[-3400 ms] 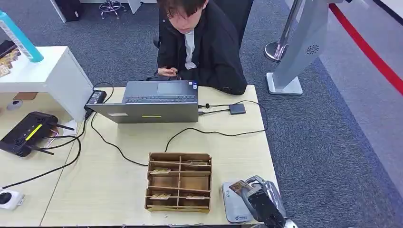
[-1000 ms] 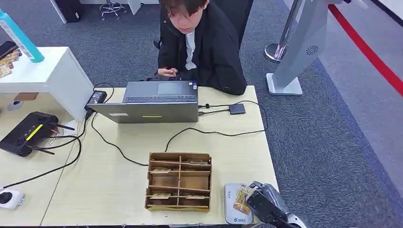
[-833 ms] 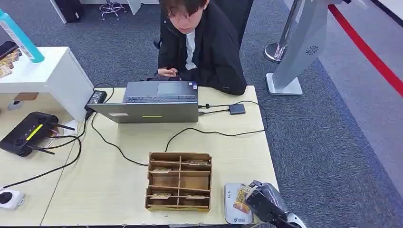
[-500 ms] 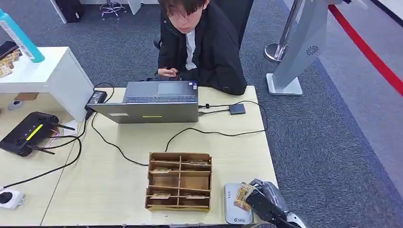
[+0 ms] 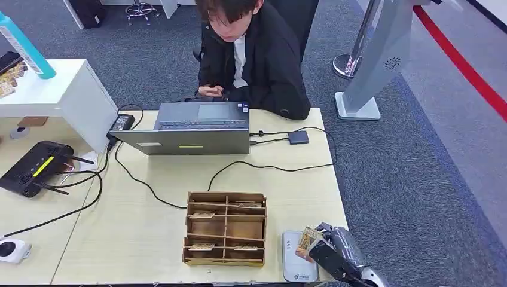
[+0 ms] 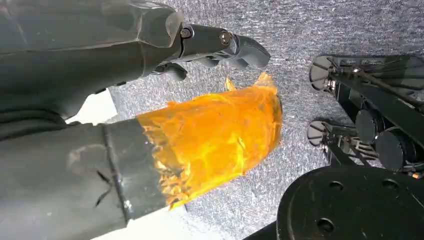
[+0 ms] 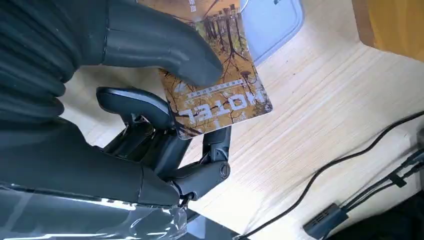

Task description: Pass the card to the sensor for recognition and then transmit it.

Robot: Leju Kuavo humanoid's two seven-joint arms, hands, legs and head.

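Note:
My right hand [image 5: 327,251] is at the table's near right corner and pinches a brown hotel card [image 5: 306,243] between thumb and fingers. The card [image 7: 220,85] hangs a little above the grey-white card sensor [image 5: 295,262], whose corner [image 7: 272,20] lies just beyond it. My right hand [image 7: 135,80] grips the card with its printed face showing. My left hand [image 6: 165,85] hangs over grey carpet with nothing in it; its thumb has an orange wrap and its fingers are apart.
A wooden divided card box [image 5: 225,228] stands just left of the sensor. Beyond it sit a grey laptop [image 5: 194,127], black cables [image 5: 263,165] and a small adapter [image 5: 298,137]. A person in a black jacket [image 5: 254,51] sits behind the table. A router [image 5: 33,167] lies far left.
Since 3.4 s ago my right hand lowered the card onto the sensor, then over the last second lifted it slightly and tilted it up. The person and other table things stayed put, but the sensor shifted and turned slightly.

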